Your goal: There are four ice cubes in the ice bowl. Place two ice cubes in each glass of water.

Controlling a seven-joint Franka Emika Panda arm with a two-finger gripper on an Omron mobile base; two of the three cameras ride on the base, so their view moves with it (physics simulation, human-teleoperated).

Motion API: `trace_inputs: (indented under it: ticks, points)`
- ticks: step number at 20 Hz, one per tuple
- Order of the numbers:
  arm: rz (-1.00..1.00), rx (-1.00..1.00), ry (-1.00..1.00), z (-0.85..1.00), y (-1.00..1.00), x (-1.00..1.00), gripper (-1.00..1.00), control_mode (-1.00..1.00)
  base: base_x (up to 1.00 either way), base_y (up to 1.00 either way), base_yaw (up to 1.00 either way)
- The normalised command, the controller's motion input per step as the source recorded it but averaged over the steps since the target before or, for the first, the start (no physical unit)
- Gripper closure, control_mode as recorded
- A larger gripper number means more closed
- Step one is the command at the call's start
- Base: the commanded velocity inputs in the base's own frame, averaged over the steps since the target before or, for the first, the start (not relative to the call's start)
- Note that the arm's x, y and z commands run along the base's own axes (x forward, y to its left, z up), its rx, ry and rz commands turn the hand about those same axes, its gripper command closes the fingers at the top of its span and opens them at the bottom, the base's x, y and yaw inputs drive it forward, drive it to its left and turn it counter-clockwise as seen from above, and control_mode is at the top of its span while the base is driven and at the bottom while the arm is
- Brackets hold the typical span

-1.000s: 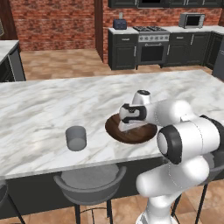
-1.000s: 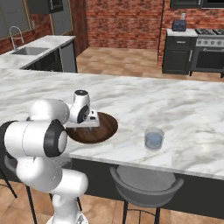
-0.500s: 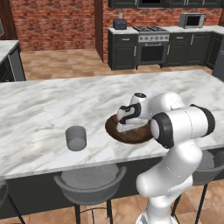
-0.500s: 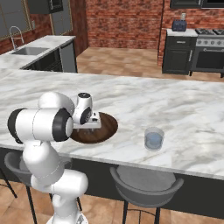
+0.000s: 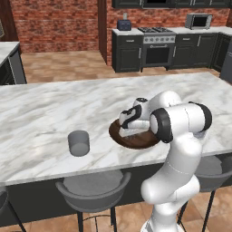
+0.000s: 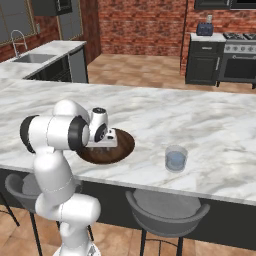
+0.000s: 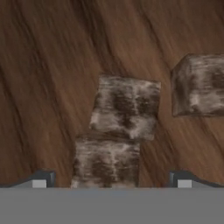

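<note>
The ice bowl (image 5: pixel 144 140) (image 6: pixel 120 149), wide and dark brown, sits near the front edge of the marble island. My gripper (image 5: pixel 126 125) (image 6: pixel 106 142) (image 7: pixel 113 180) reaches down into it, open. In the hand view three ice cubes lie on the wood grain: one (image 7: pixel 107 162) between my fingertips (image 7: pixel 41 179), one (image 7: pixel 125 107) touching it just beyond, and one (image 7: pixel 199 85) apart at the right. One glass of water (image 5: pixel 79 143) stands left of the bowl in the left base view. Another glass of water (image 6: pixel 176 158) stands right of the bowl in the right base view.
The marble island (image 5: pixel 45 113) (image 6: pixel 210 120) stretches wide around the bowl, and its front edge runs close to the bowl. Stools (image 5: pixel 93 190) (image 6: pixel 167 212) stand below that edge. A stove (image 5: pixel 157 47) and dark cabinets line the far wall, and a sink (image 6: pixel 35 58) is at the far left.
The hand has sunk slightly lower into the bowl, and the arm's elbow has swung forward over the counter edge. Bowl and glasses have not moved, and the jaws stay open.
</note>
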Motion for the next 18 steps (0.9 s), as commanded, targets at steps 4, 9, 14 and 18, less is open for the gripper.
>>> trace_inputs:
  ticks: [4,9,14,18]
  points:
    - [-0.03,0.00,0.02,-0.18,0.00,0.14,-1.00,-1.00,0.00,0.00,0.00]
    - [-0.03,0.00,0.02,-0.16,0.00,0.15,-1.00,-1.00,0.00,0.00,0.00]
    - [-0.03,0.00,0.01,-0.18,0.00,0.11,-1.00,-1.00,0.00,0.00,0.00]
    - [-0.06,0.00,0.02,-0.32,0.08,0.00,1.00,-1.00,0.00,0.00,0.00]
